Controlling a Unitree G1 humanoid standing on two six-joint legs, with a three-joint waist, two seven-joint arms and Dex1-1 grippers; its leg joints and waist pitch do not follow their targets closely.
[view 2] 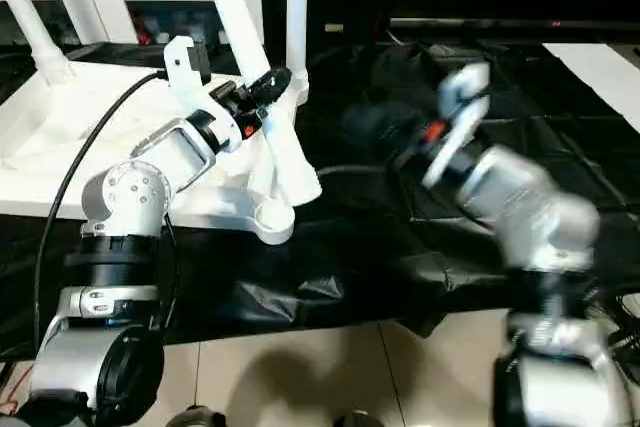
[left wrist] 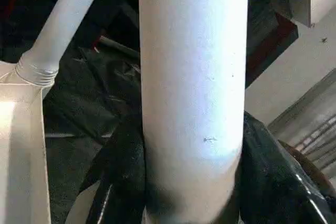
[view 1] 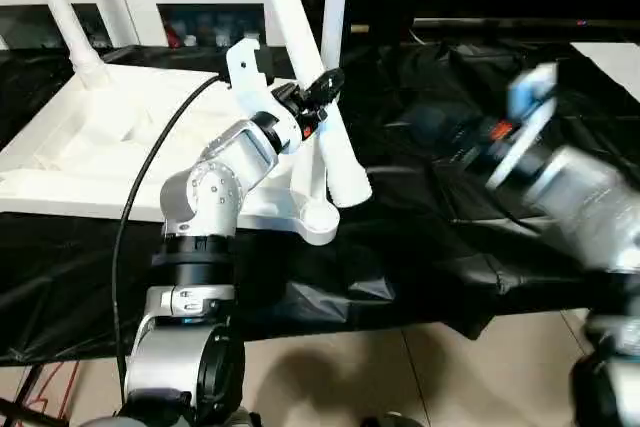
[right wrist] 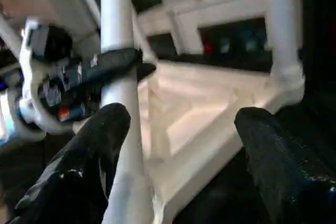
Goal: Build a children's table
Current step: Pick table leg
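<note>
Tabletop (view 1: 90, 157) lies upside down at 10 o'clock on the black-draped surface – left gripper (view 1: 318, 87), jaws pinching a leaning leg (view 1: 325, 127) above the near corner socket (view 1: 318, 222). Right gripper (right wrist: 178, 145) spread, empty. Next, I judge: seat it – straighten, push down

My left gripper (view 1: 322, 87) is showing black fingers and a small red mark, and my forearms (view 1: 232, 162) are shining silver. The tabletop (view 1: 70, 157) and its legs (view 1: 310, 57) are looking plain white, lying on a glossy black sheet (view 1: 430, 237). The floor (view 1: 400, 377) is showing beige tiles.
</note>
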